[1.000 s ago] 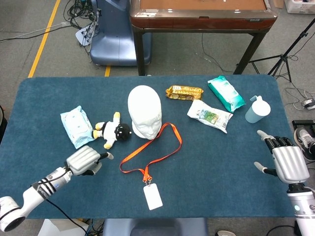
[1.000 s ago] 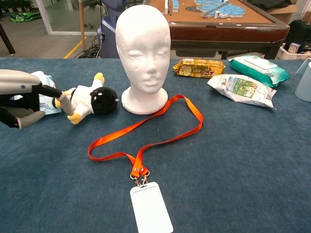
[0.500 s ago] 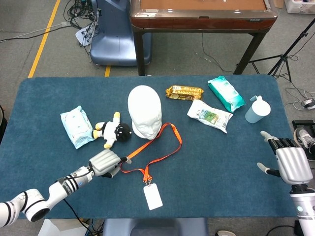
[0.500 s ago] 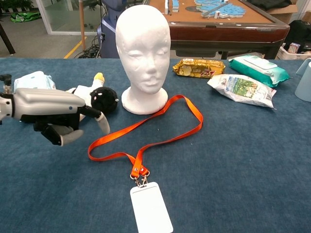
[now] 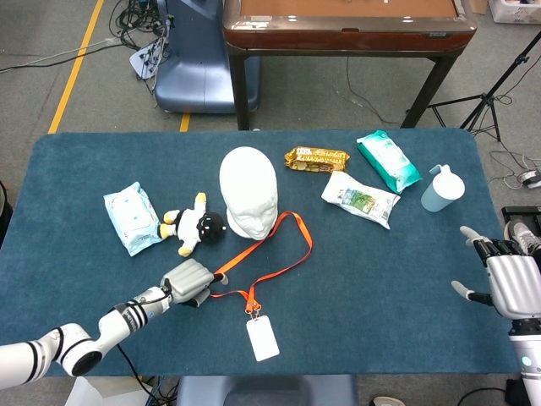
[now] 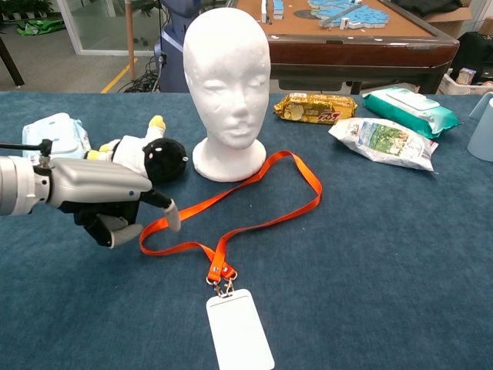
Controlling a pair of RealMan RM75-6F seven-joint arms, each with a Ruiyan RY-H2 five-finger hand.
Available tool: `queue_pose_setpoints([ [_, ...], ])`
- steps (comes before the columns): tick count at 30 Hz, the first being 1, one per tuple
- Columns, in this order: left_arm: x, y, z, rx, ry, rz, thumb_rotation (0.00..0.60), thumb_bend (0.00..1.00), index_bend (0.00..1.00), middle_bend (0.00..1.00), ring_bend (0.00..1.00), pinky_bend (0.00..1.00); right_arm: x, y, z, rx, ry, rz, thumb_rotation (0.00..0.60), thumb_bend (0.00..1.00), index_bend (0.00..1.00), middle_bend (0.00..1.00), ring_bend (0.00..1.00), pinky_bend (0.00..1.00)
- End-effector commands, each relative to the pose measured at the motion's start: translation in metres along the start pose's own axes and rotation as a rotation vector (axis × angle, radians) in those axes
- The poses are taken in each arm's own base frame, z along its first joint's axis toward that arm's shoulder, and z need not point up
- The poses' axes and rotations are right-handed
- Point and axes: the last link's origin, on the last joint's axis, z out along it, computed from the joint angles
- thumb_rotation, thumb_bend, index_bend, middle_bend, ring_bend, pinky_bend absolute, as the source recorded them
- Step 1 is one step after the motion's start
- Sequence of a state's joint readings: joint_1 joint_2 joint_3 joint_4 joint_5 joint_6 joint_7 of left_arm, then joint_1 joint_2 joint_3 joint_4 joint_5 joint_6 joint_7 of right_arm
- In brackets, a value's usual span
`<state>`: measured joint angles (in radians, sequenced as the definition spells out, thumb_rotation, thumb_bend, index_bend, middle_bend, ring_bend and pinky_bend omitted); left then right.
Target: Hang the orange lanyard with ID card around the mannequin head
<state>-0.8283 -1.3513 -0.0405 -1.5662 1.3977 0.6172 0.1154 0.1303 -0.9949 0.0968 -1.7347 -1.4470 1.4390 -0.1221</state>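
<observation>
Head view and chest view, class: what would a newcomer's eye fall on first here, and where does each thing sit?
The white mannequin head stands upright mid-table, facing the robot. In front of it the orange lanyard lies in a flat loop on the blue cloth, its ID card nearest the robot. The left hand reaches in low from the left, a fingertip at the loop's left end, whether touching I cannot tell.
</observation>
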Motion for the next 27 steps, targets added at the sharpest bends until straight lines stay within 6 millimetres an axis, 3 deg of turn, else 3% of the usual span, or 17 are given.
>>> queue_pose_setpoints([
  [1, -0.003, 0.000, 0.002, 0.010, -0.016, 0.000, 0.600, 0.60, 0.25, 0.98, 0.98, 0.86, -0.001, 0.001, 0.000, -0.002, -0.002, 0.002, 0.600, 0.07, 0.17, 0.35, 0.33, 0.28],
  [13, -0.007, -0.023, -0.012, 0.096, -0.075, 0.006, 0.600, 0.60, 0.25, 0.98, 0.98, 0.86, 0.000, 0.002, -0.001, -0.003, -0.003, 0.013, 0.600, 0.07, 0.17, 0.35, 0.33, 0.28],
  [27, -0.008, -0.058, -0.061, 0.256, -0.092, 0.047, 0.600, 0.60, 0.21, 0.98, 0.98, 0.86, -0.003, -0.008, 0.003, 0.039, -0.023, 0.005, 0.600, 0.07, 0.17, 0.35, 0.35, 0.29],
])
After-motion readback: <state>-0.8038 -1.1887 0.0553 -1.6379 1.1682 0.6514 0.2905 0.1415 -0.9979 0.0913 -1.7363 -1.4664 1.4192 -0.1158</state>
